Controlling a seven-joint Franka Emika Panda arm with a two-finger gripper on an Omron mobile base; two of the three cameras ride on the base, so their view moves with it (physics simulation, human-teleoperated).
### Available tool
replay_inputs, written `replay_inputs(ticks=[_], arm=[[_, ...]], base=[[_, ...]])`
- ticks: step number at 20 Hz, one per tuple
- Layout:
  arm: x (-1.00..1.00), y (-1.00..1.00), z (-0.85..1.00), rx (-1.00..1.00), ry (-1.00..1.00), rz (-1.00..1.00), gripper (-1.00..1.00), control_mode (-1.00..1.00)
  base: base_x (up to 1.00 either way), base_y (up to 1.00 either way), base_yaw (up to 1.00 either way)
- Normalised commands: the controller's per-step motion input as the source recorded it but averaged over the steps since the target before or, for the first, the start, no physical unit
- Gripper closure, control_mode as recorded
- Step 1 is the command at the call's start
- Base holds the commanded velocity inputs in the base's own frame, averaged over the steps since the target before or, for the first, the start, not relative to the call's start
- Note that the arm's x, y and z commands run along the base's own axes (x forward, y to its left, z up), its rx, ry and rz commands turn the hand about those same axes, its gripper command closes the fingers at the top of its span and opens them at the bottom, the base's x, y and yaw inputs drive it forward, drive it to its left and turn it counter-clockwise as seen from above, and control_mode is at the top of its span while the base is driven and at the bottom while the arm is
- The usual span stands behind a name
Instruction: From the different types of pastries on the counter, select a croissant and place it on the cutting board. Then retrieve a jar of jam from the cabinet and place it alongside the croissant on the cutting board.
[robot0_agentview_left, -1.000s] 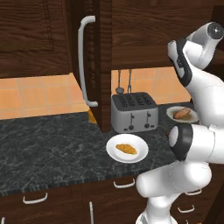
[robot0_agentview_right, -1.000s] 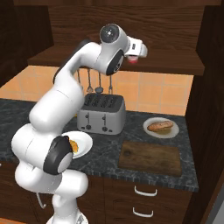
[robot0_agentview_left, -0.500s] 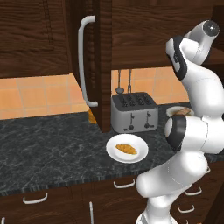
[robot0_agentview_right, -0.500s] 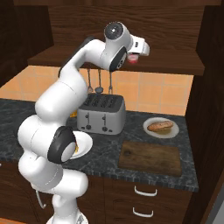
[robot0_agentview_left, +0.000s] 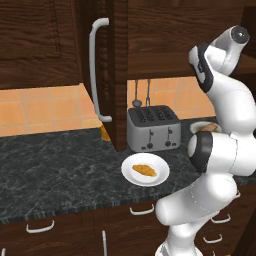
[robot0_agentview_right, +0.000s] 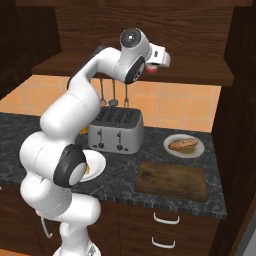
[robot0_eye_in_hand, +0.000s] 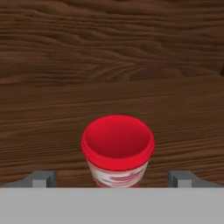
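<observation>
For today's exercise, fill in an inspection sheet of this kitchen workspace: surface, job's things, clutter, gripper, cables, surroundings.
Surface: black marbled counter.
Job's things: croissant on its white plate; cutting board bare; jar of jam, red lid, standing on wooden cabinet shelf.
Clutter: toaster; brownish pastry on second plate.
Gripper: gripper open, fingertips either side of the jar, not touching.
Cables: nothing seen.
Surroundings: open cabinet door, white handle; orange tiles; hanging utensils.

You're in a rendered kitchen: toaster (robot0_agentview_left: 153, 128) mid-frame on a black marbled counter (robot0_agentview_left: 55, 160), dark wood cabinet (robot0_agentview_left: 120, 60) above, drawers (robot0_agentview_right: 165, 230) below.
</observation>
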Motion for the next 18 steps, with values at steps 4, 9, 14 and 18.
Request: replay_inputs(ticks=[4,9,14,18], arm=[[0.12,0.00,0.00,0.00,0.00,0.03,-1.00,-1.00],[0.10,-0.29,0.00,0.00,0.01,0.02,-1.00,-1.00],[0.05,-0.03,-0.01,0.00,-0.01,0.00,-1.00,-1.00],[0.26,0.04,-0.03,0.00,-0.03,0.00,-1.00,-1.00]], base=[[0.00,0.00,0.00],[0.00,0.00,0.00],[0.00,0.00,0.00],[0.00,0.00,0.00]])
